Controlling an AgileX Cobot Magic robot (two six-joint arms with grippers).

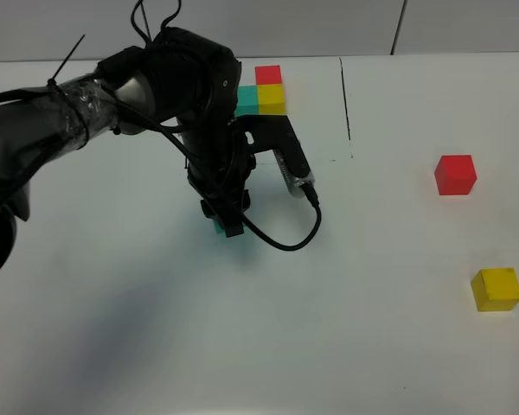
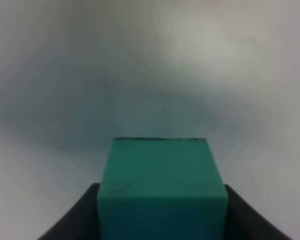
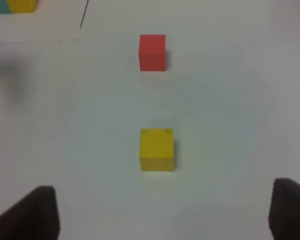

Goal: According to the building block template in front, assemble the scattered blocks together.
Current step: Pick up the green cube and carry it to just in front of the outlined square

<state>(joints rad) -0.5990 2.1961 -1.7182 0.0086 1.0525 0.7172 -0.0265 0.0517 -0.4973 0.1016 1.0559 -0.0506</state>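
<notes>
The building block template (image 1: 266,90) lies at the table's far middle: teal and yellow cubes in a row, with red behind the yellow. My left gripper (image 1: 225,218) points down at mid table, shut on the teal block (image 1: 218,229), which fills the left wrist view (image 2: 162,190) between two dark fingers (image 2: 72,220). I cannot tell whether it touches the table. The red block (image 1: 455,174) and yellow block (image 1: 496,289) sit apart at the right, also in the right wrist view as red (image 3: 152,52) and yellow (image 3: 156,149). My right gripper (image 3: 162,215) is open, short of the yellow block.
A thin black line (image 1: 346,95) runs on the white table (image 1: 389,346) just right of the template. The left arm's black cable (image 1: 285,242) loops beside the gripper. The template's corner (image 3: 12,6) shows at the edge of the right wrist view.
</notes>
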